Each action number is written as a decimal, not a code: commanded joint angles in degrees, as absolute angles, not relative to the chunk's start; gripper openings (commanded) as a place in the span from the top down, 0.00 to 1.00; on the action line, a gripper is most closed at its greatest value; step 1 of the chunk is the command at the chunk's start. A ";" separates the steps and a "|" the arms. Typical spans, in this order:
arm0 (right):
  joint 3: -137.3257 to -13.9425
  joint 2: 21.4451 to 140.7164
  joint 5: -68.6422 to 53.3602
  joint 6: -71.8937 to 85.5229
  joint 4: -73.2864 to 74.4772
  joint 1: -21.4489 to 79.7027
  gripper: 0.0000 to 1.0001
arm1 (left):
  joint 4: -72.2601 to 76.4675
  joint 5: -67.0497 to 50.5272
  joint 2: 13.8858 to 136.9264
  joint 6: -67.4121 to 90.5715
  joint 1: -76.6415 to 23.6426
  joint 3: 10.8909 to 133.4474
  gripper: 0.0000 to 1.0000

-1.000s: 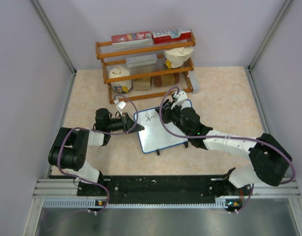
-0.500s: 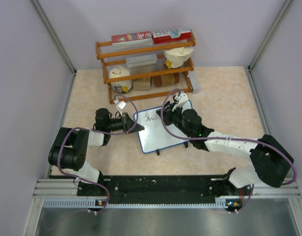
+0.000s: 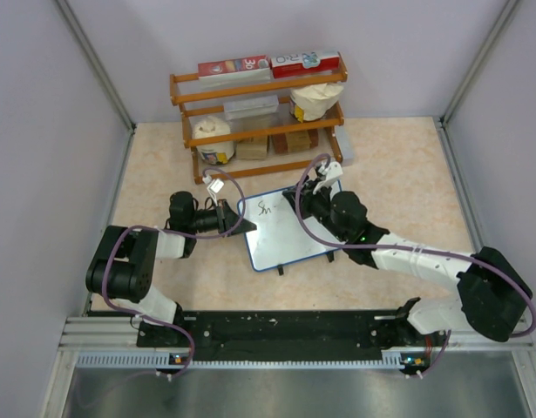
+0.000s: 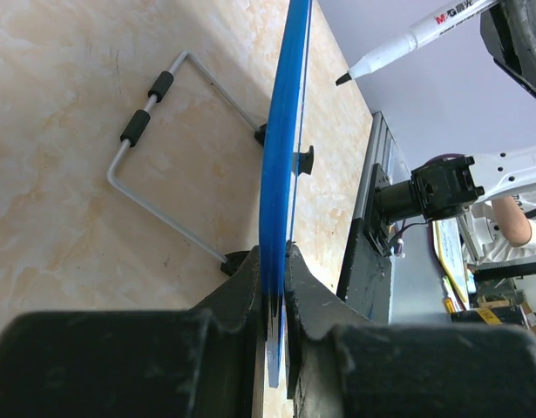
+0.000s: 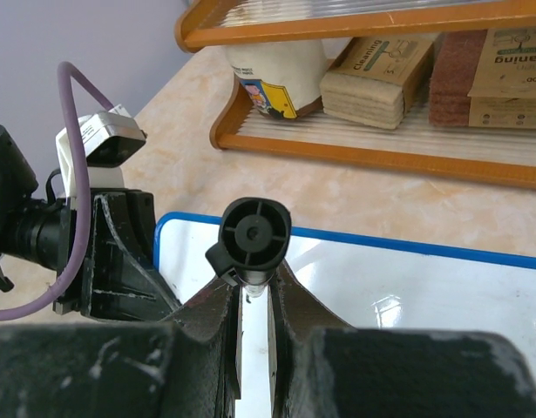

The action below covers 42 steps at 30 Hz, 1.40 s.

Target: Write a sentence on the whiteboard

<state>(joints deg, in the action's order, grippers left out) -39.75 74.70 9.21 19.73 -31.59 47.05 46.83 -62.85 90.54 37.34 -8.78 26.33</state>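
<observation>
The left end effector [image 4: 274,292] is clamped on an edge of the whiteboard [image 3: 289,239], which stretches away ahead of it. The right end effector [image 5: 254,296] grips a marker [image 5: 254,233], the board just beneath.
</observation>
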 commanded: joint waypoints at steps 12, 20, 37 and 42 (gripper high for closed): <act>-45.17 76.73 8.79 20.13 -32.34 45.70 1.00 | 47.37 -60.82 91.67 35.33 -8.79 27.25 1.00; -46.41 79.10 8.79 20.30 -31.82 45.70 1.00 | 47.29 -60.73 91.67 35.42 -8.79 27.25 1.00; -43.07 79.45 8.09 20.74 -31.55 45.62 1.00 | 47.37 -60.82 91.67 35.42 -8.79 27.33 1.00; -42.28 79.19 7.65 21.09 -31.82 45.70 1.00 | 47.37 -60.82 91.76 35.42 -8.79 27.33 1.00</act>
<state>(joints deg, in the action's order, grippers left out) -43.42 79.68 8.54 20.84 -30.92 46.22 46.74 -62.98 90.65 37.36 -8.78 26.37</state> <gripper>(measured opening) 0.083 0.124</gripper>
